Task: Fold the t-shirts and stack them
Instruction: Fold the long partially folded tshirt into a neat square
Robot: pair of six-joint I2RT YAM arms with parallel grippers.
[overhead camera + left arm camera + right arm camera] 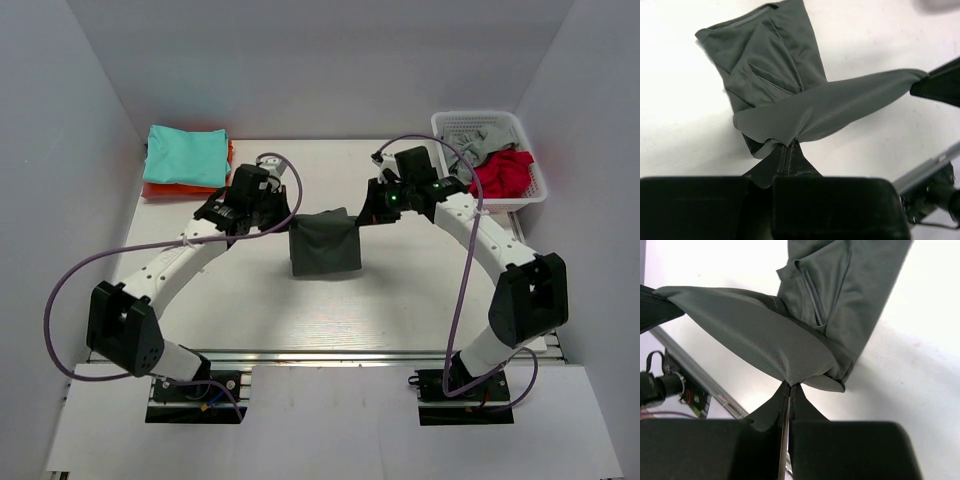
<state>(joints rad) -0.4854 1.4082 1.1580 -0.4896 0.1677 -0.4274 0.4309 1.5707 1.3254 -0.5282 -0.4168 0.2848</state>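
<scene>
The dark charcoal grey t-shirt (325, 246) hangs part-folded between my two grippers above the table's middle, its lower part resting on the table. My left gripper (284, 218) is shut on its left top corner (788, 141). My right gripper (368, 214) is shut on its right top corner (791, 381). The top edge is stretched taut between them (840, 102). A folded teal t-shirt (186, 155) lies on an orange one (160, 189) at the back left. A red t-shirt (503, 172) and a light grey one (482, 143) lie in the basket.
A white plastic mesh basket (458, 124) stands at the back right. White walls close in the table on the left, back and right. The table's metal front rail (320, 352) runs between the arm bases.
</scene>
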